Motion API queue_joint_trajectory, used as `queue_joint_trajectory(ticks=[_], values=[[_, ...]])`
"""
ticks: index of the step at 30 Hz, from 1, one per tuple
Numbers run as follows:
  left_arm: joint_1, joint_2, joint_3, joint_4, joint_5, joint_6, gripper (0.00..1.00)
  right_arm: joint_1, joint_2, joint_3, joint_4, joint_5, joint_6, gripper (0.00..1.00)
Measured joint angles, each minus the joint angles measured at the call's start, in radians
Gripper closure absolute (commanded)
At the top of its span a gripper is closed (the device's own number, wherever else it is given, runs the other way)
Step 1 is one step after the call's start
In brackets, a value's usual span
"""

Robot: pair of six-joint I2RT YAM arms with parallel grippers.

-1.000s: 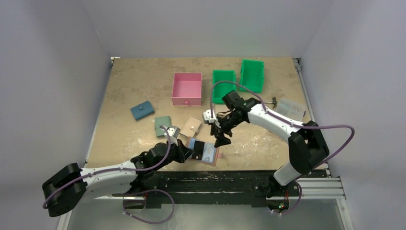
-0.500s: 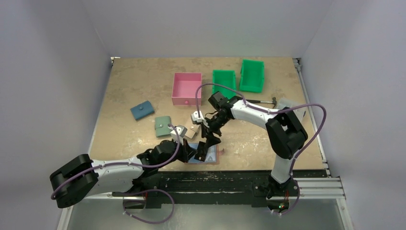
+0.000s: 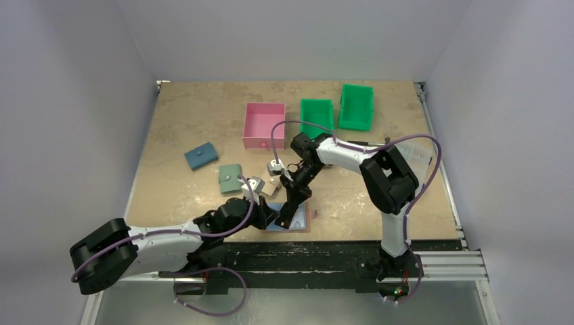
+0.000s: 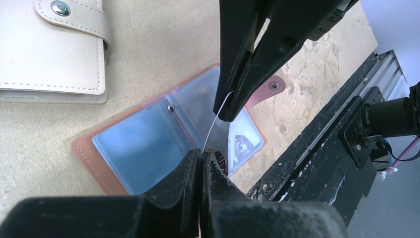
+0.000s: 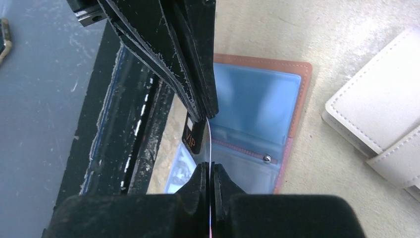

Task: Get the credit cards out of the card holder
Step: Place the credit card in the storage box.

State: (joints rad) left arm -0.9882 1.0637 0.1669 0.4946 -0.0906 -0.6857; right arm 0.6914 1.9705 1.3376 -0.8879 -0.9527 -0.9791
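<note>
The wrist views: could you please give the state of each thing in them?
card holder: open, lying flat.
beige wallet: closed, snap fastened.
black card: upright, pinched at both ends.
left gripper: shut on black card.
right gripper: shut on black card.

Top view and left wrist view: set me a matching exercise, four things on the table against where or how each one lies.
Things:
1. card holder
2. beige wallet
3. pink box
4. blue wallet

Place or state:
A. snapped shut, just beyond the open one
B. farthest left of all the wallets
C. lying open, blue lining up, by the near edge of the table
D. open-topped, toward the far side

Pairs: 1-C, 2-A, 3-D, 4-B
</note>
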Motion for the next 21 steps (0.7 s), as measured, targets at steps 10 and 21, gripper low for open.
queue_joint_trajectory(ticks=[10,21], values=[[0.0,-0.282,0.03,-0.233,-0.103,-0.031,0.15,-0.037,-0.001,0.055,-0.122,-0.028,-0.017,1.0],[0.0,-0.46,0.235,-0.546,-0.227,-0.028,0.01,-0.4,-0.118,0.146,-0.289,-0.032,-0.085,1.0]])
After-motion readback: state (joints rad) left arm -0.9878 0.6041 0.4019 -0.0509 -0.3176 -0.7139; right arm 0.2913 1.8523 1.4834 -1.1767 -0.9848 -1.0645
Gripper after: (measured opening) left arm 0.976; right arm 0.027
